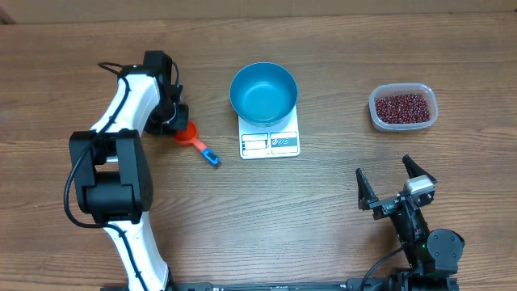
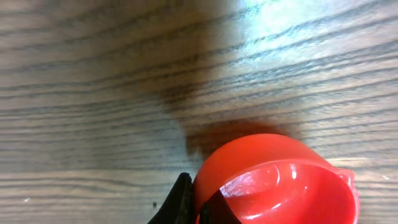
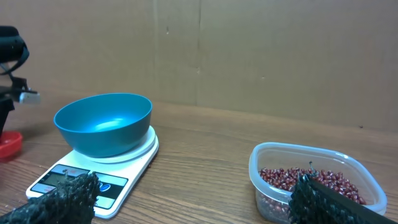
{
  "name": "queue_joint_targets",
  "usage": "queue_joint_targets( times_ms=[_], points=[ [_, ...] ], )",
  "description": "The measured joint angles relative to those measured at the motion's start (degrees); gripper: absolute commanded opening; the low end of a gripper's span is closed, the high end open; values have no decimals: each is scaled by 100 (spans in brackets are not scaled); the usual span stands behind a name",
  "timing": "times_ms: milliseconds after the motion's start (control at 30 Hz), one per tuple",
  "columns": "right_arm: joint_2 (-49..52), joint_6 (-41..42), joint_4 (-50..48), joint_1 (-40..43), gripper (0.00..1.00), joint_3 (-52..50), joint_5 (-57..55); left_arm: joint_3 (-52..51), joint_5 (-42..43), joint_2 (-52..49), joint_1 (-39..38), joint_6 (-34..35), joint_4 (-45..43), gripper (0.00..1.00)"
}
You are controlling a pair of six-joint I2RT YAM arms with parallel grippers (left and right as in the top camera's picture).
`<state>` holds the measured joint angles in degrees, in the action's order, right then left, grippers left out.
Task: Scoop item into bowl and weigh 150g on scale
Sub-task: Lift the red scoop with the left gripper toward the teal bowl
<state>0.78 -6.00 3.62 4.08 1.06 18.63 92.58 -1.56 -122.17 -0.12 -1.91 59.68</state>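
None of the beans (image 1: 403, 107) are in the bowl (image 1: 262, 91), which sits empty on the scale (image 1: 270, 144); all lie in the tub (image 1: 375, 115). Left pincer (image 2: 194, 206) pinches the rim of the red scoop (image 1: 188, 132) on the desk (image 1: 323, 226); right pincer (image 1: 393, 186) hangs spread. All scooping and weighing is yet to do.

The red scoop (image 2: 273, 174) is cut off by the left wrist view's lower edge (scale (image 1: 270, 144) digits unreadable)

1 bowl (image 1: 262, 95), 1 scale (image 1: 270, 144), 1 tub (image 1: 404, 128), many beans (image 1: 401, 107), 1 scoop (image 1: 191, 135), 2 grippers: left gripper (image 1: 178, 124), right gripper (image 1: 395, 181).
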Motion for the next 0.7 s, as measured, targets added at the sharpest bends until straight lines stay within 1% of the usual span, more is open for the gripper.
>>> queue_joint_targets(
  times_ms=[467, 700],
  points=[
    [0, -2, -2, 0, 100, 0, -2, 2041, 24, 0, 0, 0, 1388, 4],
    [0, 0, 0, 0, 100, 0, -2, 3226, 461, 0, 0, 7, 1919, 4]
  ],
)
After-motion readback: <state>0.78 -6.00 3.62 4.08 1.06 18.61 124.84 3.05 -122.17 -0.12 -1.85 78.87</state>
